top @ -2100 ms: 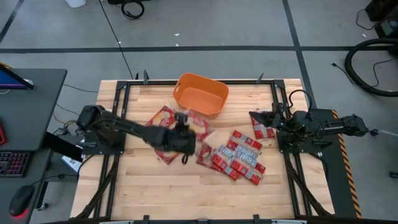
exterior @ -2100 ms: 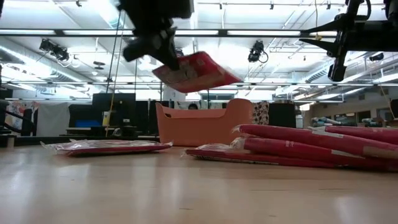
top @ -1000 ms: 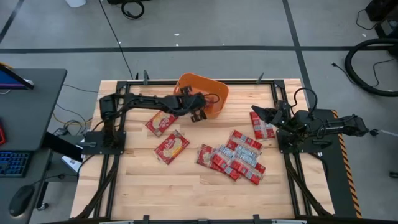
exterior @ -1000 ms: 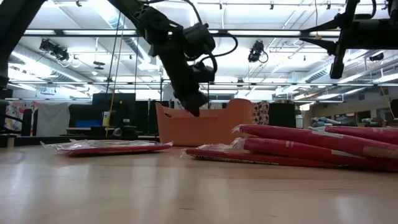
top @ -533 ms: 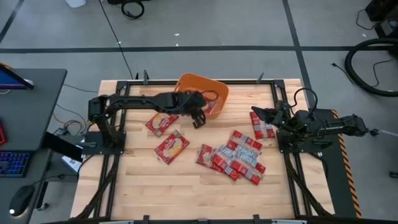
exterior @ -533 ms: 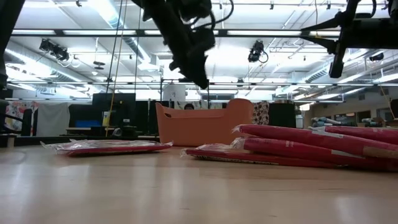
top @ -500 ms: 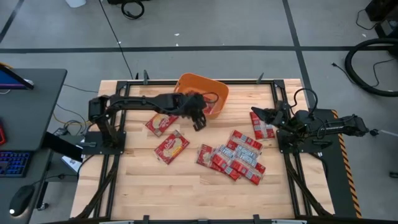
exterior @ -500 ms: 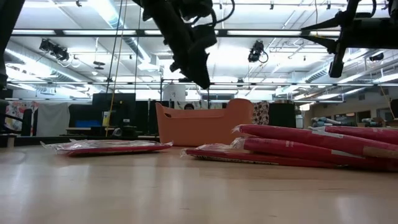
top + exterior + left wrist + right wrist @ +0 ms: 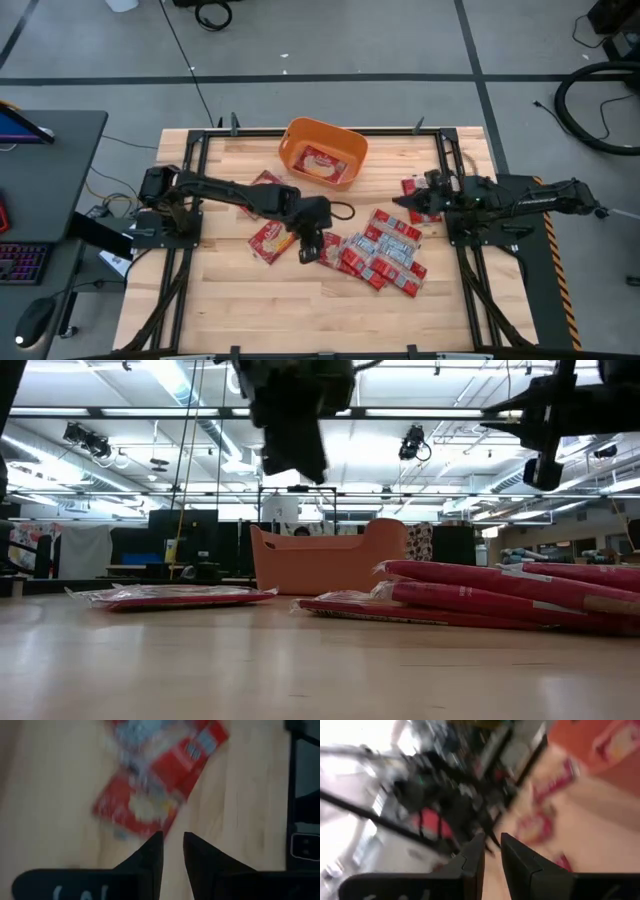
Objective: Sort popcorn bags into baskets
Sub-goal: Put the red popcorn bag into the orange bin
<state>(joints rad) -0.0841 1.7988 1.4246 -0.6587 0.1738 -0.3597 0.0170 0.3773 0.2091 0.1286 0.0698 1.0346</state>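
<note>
The orange basket (image 9: 322, 150) stands at the table's far middle with one popcorn bag (image 9: 320, 162) lying flat in it. Two red bags (image 9: 272, 238) (image 9: 264, 180) lie on the wood to its near left. A heap of several bags (image 9: 382, 252) lies at the centre right. My left gripper (image 9: 305, 252) hangs above the heap's left end, pointing down, its fingers (image 9: 154, 851) a narrow gap apart with nothing between them. My right gripper (image 9: 398, 201) waits high at the right, level, narrowly open and holding nothing, beside another bag (image 9: 420, 190).
The low view shows the basket (image 9: 325, 558) behind the heap (image 9: 500, 598), and a single flat bag (image 9: 170, 596) at the left. Bare wood lies along the table's near edge (image 9: 300, 320). Black frame rails run along the left and right sides.
My left gripper has swung from the basket's near rim toward the table's near edge, sinking and tipping down, and now hangs over the heap's left end. With the arm gone, the bag in the basket shows. My right gripper has turned a little in place.
</note>
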